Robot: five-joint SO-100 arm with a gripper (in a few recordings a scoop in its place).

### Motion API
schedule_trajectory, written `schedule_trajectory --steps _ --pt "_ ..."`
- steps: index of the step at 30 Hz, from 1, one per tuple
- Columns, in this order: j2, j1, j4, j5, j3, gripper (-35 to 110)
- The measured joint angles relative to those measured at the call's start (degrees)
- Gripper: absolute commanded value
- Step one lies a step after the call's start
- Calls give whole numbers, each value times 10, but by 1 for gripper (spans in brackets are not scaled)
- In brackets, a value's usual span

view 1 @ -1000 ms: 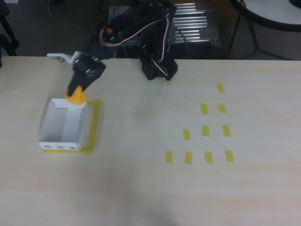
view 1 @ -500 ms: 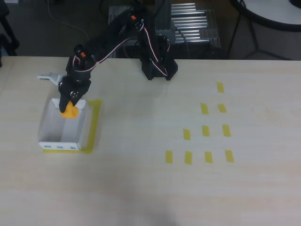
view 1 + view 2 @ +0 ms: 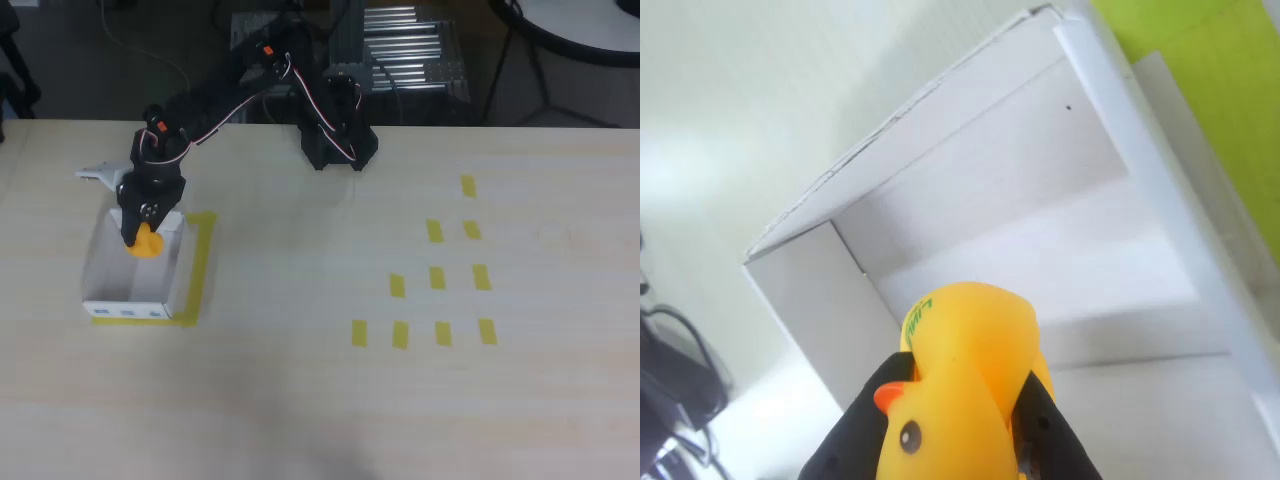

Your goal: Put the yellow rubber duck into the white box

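One small toy, the yellow rubber duck [image 3: 147, 243], is sitting pinched in the end effector [image 3: 140, 236], which is closing tight on both sides of it. In the wrist view the two black fingers [image 3: 855, 440] are pressing on the duck's [image 3: 965, 400] round body, with its orange beak and dark eye pointing down to the left. The duck is hanging over the far end of the white box [image 3: 100, 270], above the open inside, and I think that is so it can drop straight in. I cannot tell if it is touching the floor of the box yet. The box [image 3: 980, 150] is looking like thin white card, with low flat walls and sharp corners. Yellow tape [image 3: 203, 262] is running along its right side and front on the pale table [image 3: 320, 400], maybe to mark where the box should stay. The duck is looking smooth, soft and shiny. The arm is black with thin wires looping along it
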Motion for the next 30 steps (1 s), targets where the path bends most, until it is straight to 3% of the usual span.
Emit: schedule_trajectory --steps 4,30 --pt "-1 0 0 0 -1 18" --pt "-1 0 -11 -41 -1 27"
